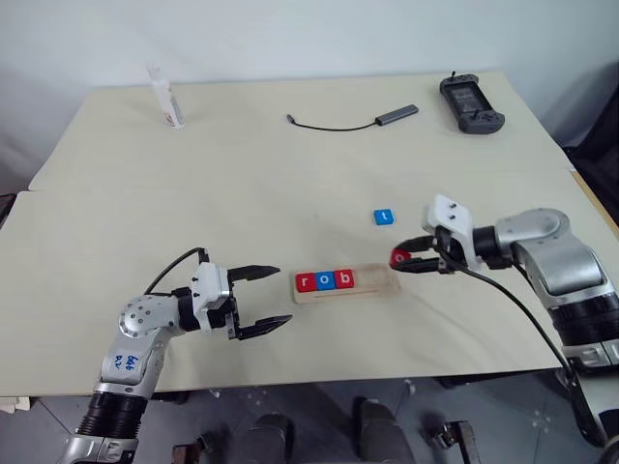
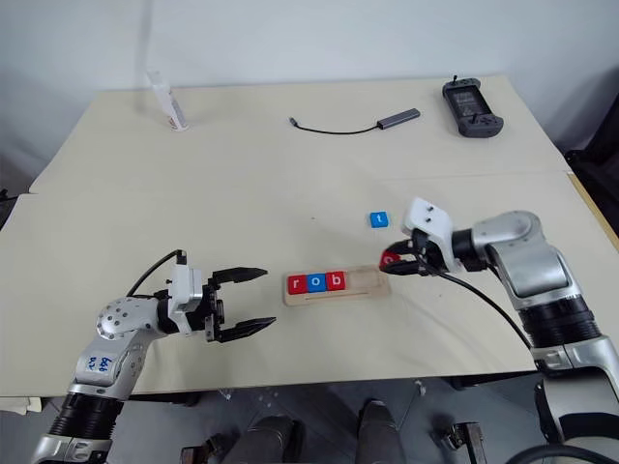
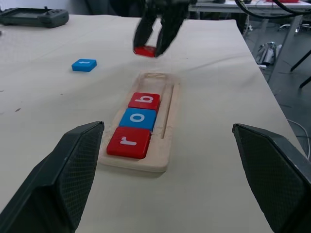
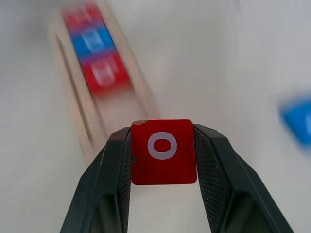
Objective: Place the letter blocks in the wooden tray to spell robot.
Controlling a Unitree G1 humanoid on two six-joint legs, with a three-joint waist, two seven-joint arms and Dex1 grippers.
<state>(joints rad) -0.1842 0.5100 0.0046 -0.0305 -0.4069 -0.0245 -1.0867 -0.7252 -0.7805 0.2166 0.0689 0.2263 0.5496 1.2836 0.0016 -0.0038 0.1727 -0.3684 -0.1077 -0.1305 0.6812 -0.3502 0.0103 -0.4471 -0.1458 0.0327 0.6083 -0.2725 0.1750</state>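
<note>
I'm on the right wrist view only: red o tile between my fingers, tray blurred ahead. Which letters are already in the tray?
Observer: The wooden tray holds red r, blue o, red b, in that order.
Operator: Where is the free space?
Observer: At the tray's end next to the b, the end nearest your right hand.
Operator: That blue blur beside me?
Observer: The blue t tile, lying on the table beyond the tray.
Operator: And the left hand?
Observer: The left hand hovers open by the tray's r end, holding nothing.
</note>
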